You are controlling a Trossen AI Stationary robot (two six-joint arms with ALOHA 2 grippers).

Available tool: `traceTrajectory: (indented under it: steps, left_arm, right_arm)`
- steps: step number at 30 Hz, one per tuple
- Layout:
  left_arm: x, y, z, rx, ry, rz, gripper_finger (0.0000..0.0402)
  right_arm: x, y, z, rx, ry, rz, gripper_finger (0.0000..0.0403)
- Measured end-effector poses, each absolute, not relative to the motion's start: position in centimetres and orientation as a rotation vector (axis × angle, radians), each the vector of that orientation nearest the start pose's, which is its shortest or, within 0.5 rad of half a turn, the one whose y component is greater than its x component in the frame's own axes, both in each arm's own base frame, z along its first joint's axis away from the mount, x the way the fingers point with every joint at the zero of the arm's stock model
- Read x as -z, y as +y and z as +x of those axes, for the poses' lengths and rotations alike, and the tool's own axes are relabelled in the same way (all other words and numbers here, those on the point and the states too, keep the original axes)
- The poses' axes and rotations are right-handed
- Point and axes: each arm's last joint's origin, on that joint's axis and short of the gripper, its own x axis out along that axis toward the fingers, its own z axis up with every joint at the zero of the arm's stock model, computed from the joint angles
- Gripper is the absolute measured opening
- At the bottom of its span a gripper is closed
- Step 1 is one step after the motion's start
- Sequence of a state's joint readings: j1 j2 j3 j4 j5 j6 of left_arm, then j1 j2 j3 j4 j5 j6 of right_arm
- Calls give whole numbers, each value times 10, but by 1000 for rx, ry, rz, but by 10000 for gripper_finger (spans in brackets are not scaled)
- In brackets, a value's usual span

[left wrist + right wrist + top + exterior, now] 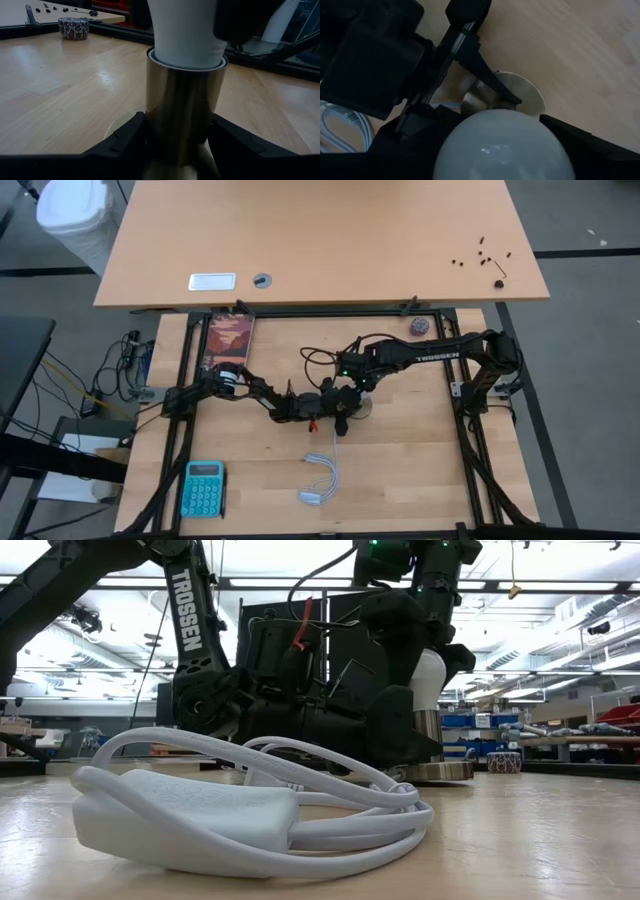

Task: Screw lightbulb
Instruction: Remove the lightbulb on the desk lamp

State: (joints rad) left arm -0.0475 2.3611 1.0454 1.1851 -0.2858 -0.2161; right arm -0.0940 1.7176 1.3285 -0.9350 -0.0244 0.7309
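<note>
The lightbulb (186, 35) stands upright in the brass socket (183, 115) near table centre. The left gripper (180, 142) is clamped on the socket's barrel, fingers on either side. The right gripper (505, 145) comes down over the bulb's dome, jaws flanking the glass; contact cannot be told. The coiled white cord (250, 805) lies at six o'clock from the socket, a teal calculator (203, 488) at eight o'clock, a small round container (418, 326) at one o'clock. Both arms hide the bulb from overhead.

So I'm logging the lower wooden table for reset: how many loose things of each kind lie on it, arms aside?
White pear-shaped lightbulb in its metal socket: 1
Teal calculator: 1
Coiled white cord: 1
Picture book: 1
Small purplish-grey round container: 1
Total: 5
</note>
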Motion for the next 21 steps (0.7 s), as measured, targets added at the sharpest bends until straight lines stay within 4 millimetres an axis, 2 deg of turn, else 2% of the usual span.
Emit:
traceTrajectory:
  steps: [6,10,15,21]
  left_arm:
    - [-55,-12,422,-251,103,-194,198]
    - [-55,-12,422,-251,103,-192,198]
    - [-55,-12,422,-251,104,-191,198]
    - [-54,-12,422,-250,105,-192,198]
  right_arm:
    - [-233,-30,330,539,1244,698,262]
    - [-233,-31,330,485,1260,646,260]
    - [-234,-34,330,304,1301,507,281]
    - [-234,-36,329,19,1318,218,263]
